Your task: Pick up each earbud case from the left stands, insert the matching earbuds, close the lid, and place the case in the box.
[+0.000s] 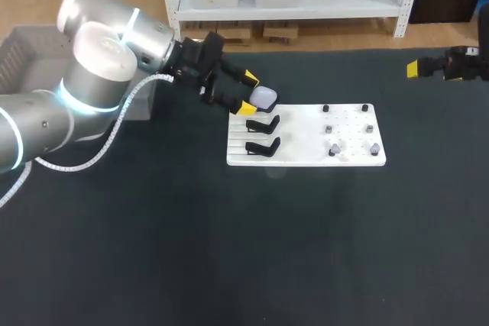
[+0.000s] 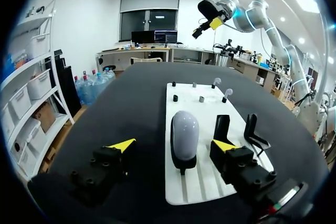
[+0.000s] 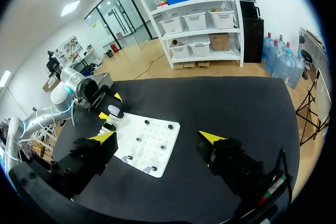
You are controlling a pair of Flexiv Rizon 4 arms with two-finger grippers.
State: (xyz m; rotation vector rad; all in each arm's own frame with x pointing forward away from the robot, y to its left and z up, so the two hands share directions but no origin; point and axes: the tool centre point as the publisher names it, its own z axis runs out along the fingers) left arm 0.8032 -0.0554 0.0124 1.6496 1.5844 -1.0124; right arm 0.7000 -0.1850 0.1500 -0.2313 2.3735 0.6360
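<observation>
On the black counter (image 1: 229,250) lay a white board (image 1: 306,159), the case (image 2: 185,135) upright on its rear stand (image 2: 184,167). The left jaws were spread either side of the case, not touching it. The right jaws hung spread at the counter's right edge.

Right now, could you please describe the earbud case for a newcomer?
On the dark table lies a white board with three black stands at its left. The earbud case sits on the farthest stand, between the left gripper's open fingers; it alone is pale and rounded.
</observation>
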